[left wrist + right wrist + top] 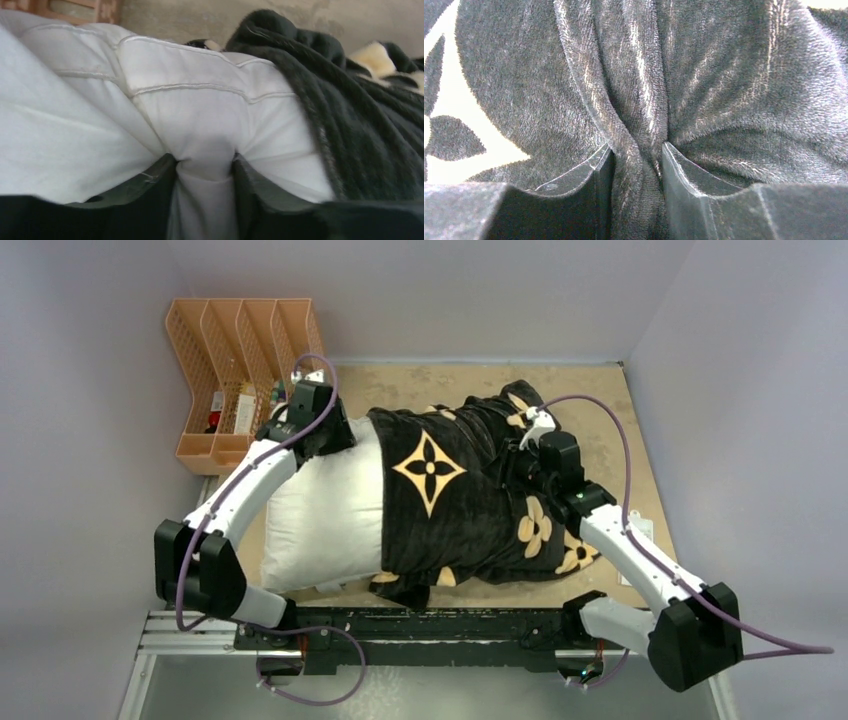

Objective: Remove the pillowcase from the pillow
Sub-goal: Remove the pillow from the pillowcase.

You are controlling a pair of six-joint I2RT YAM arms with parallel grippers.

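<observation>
A robotics lab is suggested by a bench [600, 400] enclosed by plain grey walls [90, 390] and an aluminium mounting rail [190, 635].

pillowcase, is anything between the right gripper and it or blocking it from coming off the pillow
Nothing visible does. The right gripper pinches a fold of the black plush flower-printed pillowcase directly, and the left gripper pinches the seamed edge of the plain white puffy pillow.

The mottled tan table [420, 380] carries the white pillow [325, 510], half inside the black pillowcase [470, 510]; an orange file rack [235, 370] sits far-left.
</observation>
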